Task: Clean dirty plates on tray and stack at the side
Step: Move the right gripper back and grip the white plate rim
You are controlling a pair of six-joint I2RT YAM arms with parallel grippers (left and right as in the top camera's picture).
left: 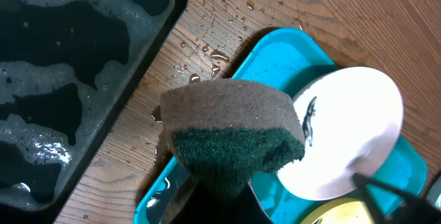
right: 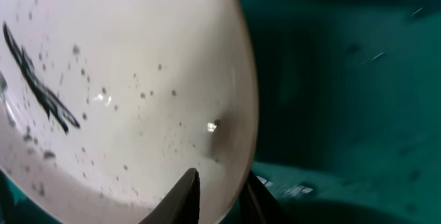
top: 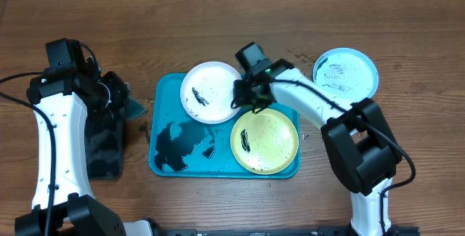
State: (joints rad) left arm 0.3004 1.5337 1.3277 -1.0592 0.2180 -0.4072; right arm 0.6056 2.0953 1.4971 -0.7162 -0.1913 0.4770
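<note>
1. You have two trays. The black tray (top: 98, 160) sits at the far left and holds foamy water.
2. Your left gripper (top: 120, 99) is closed around the one sponge (left: 231, 131), brown on top and green underneath. It hangs over the wet table between the black tray and the turquoise tray (top: 221, 165).
3. The turquoise tray lies mid-table, with a black smear (top: 171, 149) in its near-left part.
4. There are three plates, and two are in this tray. The white plate (top: 209, 92) is at the far side and carries black streaks and specks.
5. Your right gripper (top: 245, 94) is at the white plate's right rim, part open.
6. The yellow-green plate (top: 265, 140) lies in the tray's near-right corner.
7. The light blue plate (top: 346, 72) rests on the table at the far right, outside the tray.
</note>
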